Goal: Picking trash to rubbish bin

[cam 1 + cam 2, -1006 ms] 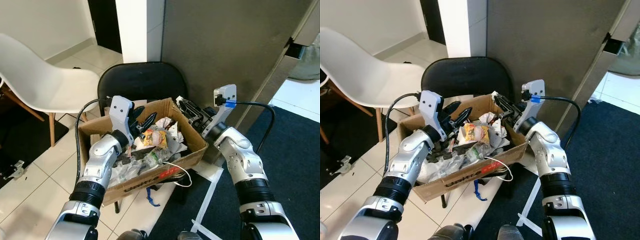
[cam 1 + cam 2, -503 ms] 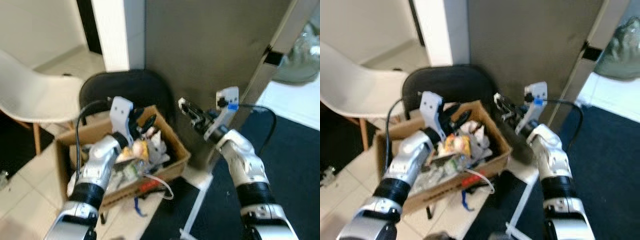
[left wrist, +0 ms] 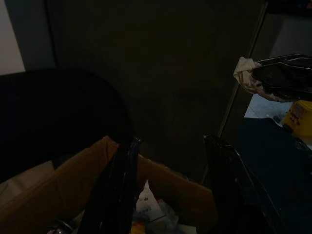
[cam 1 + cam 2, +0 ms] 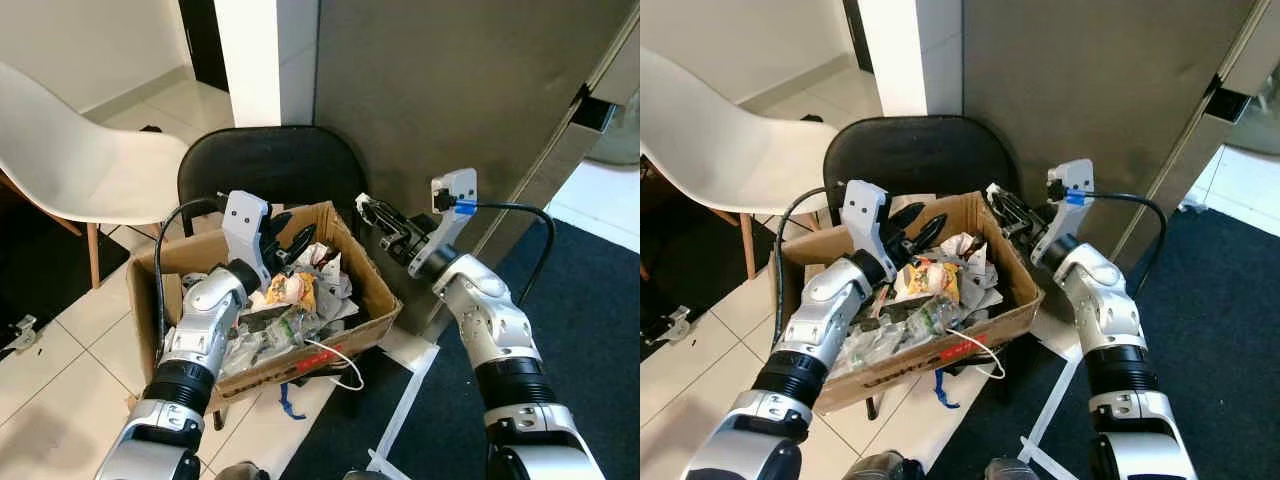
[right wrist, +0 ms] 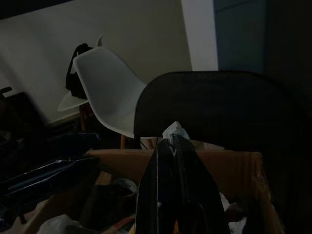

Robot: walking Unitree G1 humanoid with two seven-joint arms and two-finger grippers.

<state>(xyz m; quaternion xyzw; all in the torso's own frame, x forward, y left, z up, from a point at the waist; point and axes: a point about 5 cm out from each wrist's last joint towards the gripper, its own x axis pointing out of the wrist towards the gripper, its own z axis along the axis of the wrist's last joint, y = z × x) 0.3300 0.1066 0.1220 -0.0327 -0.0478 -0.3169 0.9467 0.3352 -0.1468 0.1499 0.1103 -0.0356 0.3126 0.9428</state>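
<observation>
A cardboard box (image 4: 372, 292) of trash stands on a black chair (image 4: 262, 165). It holds a yellow-orange wrapper (image 4: 290, 289), crumpled white paper (image 4: 325, 259) and a clear plastic bottle (image 4: 291, 325). My left gripper (image 4: 290, 236) hovers open over the box's far side, fingers (image 3: 122, 180) spread with nothing between them. Just outside the box's far right corner is my right gripper (image 4: 366, 206), shut on a small crumpled white paper scrap (image 5: 174, 130). The scrap (image 3: 244, 73) pokes out past the fingertips.
A white chair (image 4: 90, 150) stands to the left on the tiled floor. A dark grey wall (image 4: 450, 90) rises right behind the box. Dark carpet (image 4: 590, 330) lies to the right, with a white strip (image 4: 400, 410) on the floor beside the box.
The whole view swung and blurred, then settled. My right gripper, still holding the scrap, stands slightly further outside the box's corner. The left gripper stays open over the box.
</observation>
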